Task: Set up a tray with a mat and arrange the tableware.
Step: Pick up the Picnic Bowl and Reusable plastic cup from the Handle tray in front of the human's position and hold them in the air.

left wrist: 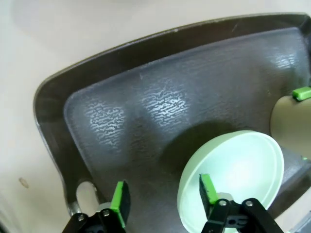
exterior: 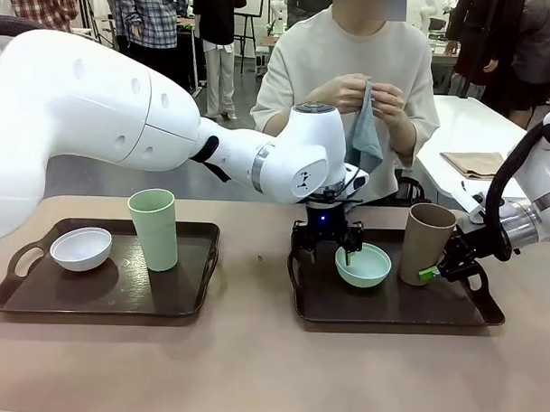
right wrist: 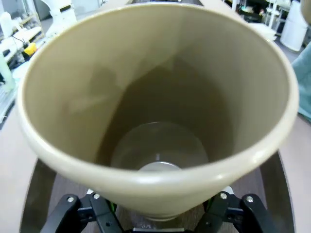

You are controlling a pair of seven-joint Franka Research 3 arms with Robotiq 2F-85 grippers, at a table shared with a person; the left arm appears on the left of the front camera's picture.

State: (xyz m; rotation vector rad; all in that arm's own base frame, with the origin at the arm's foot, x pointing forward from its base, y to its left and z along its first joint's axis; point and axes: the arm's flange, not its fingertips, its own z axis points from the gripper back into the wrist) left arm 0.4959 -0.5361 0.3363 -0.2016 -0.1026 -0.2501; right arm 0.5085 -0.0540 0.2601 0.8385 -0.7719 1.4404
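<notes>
A: The left tray (exterior: 118,289)?
B: 1 white bowl (exterior: 81,248) and 1 pale green cup (exterior: 153,227) stand on it, apart.
A: The right tray (exterior: 389,317)?
B: The left gripper (left wrist: 163,191), jaws spread, straddles the mint green bowl (exterior: 365,266) at its rim. The right gripper (exterior: 431,271) flanks the brown cup (exterior: 425,243); whether it is clamped, I cannot tell.
A: Beyond?
B: The person's 2 hands (exterior: 365,94) hold a grey cloth (exterior: 364,141).

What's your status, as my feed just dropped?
Left gripper open, straddling mint bowl rim on tray. Right gripper around brown cup base, grip unclear. Person holds cloth, clear of tray.
</notes>
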